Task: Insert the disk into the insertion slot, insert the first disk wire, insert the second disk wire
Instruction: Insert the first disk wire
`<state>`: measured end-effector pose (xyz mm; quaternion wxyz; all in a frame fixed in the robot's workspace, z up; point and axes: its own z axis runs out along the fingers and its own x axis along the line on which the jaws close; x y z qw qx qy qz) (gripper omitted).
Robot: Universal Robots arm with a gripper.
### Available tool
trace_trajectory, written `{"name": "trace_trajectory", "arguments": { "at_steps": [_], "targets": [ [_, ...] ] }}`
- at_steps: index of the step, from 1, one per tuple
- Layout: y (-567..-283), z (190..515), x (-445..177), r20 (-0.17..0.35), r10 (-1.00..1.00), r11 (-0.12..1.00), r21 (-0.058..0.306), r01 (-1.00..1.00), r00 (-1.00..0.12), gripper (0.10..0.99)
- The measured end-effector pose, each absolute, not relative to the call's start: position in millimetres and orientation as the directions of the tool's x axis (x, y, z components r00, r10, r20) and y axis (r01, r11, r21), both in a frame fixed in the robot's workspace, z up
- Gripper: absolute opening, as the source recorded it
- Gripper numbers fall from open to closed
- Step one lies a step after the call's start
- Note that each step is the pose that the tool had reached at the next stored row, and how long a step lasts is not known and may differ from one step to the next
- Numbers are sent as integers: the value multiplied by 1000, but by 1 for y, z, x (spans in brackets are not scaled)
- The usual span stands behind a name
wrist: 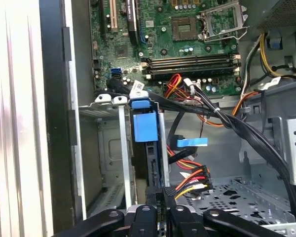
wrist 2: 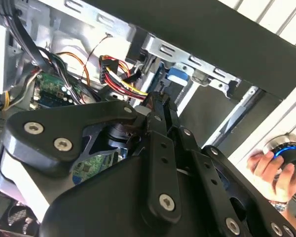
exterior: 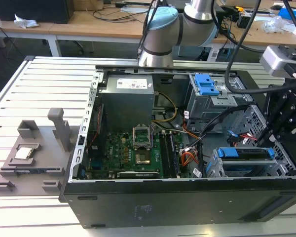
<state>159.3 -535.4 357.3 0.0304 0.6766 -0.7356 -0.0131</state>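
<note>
Open computer case (exterior: pixel 113 207) is lying on its side on the slatted desk (exterior: pixel 19 94); all places below are taken from that case. The gripper (wrist: pixel 163 211) is hanging inside the case's near corner at the exterior view's right, just above the insertion slot (exterior: pixel 218 169). The disk (exterior: pixel 246 154) is already sitting in that slot, with its bright blue carrier framing it. In the first wrist view the gripper's fingers (wrist: pixel 144 217) are standing drawn almost together, pinching the black plug of the disk wire (wrist: pixel 190 180), a bundle of red, orange, yellow and black leads. The plug is sitting just beside the disk's edge; whether it is touching the disk's socket I cannot tell. A blue plug (wrist: pixel 192 142) on another wire is hanging loose a little deeper into the case, apart from the disk. The motherboard (exterior: pixel 133 153) is lying across the case's floor, and the power supply (exterior: pixel 126 98) is sitting against the far wall. A larger grey bay carrying a blue latch (exterior: pixel 205 84) is standing in the far corner at the exterior view's right. In the second wrist view a person's hand (wrist 2: pixel 274 170) is gripping a round knob (wrist 2: pixel 287 149) outside the case wall.
</note>
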Motion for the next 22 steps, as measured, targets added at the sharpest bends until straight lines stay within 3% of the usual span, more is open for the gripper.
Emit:
{"name": "trace_trajectory", "arguments": {
  "at_steps": [22],
  "targets": [
    [-532,342,155,26,-998,53,60,-997,-51,169]
  ]
}}
